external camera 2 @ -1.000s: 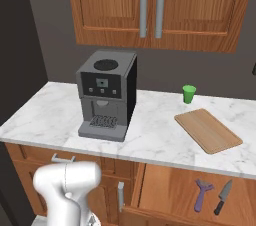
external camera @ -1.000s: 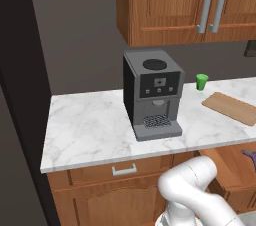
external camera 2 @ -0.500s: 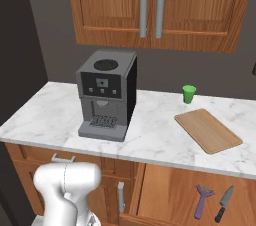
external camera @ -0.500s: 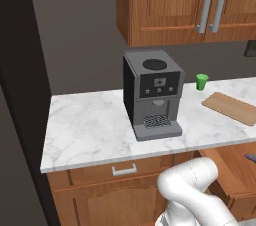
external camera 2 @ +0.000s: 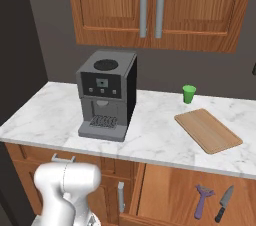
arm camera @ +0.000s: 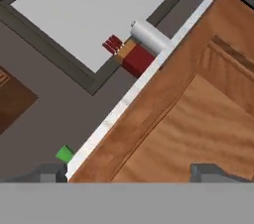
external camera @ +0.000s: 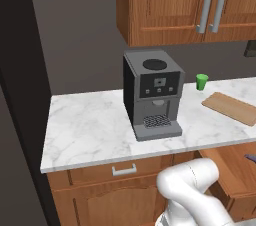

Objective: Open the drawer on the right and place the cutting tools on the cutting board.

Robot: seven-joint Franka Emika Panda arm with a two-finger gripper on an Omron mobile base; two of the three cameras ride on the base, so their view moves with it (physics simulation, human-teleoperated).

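The drawer [external camera 2: 175, 190] on the right stands pulled out below the counter, its plain wood inside showing. In it lie a purple-handled T-shaped tool [external camera 2: 202, 201] and a black-handled knife [external camera 2: 223, 204], side by side near the right end. The left base view catches the drawer [external camera: 235, 172] and the purple tool's tip [external camera: 250, 158] at the frame edge. The cutting board [external camera 2: 208, 130] [external camera: 231, 108] lies bare on the marble counter above the drawer. My gripper [arm camera: 131, 173] is open, low down, facing brown wood, with nothing between its fingertips [arm camera: 49, 173].
A grey coffee machine [external camera 2: 107, 95] stands mid-counter, and a small green cup [external camera 2: 189, 93] [arm camera: 64, 154] sits behind the board. Wall cabinets with long grey handles [external camera 2: 151, 6] hang above. A left drawer with a small handle [external camera: 124, 170] is closed. My white arm [external camera 2: 67, 190] rises before it.
The drawer has slid out slightly further, carrying the purple tool and knife toward me. The arm has barely moved.
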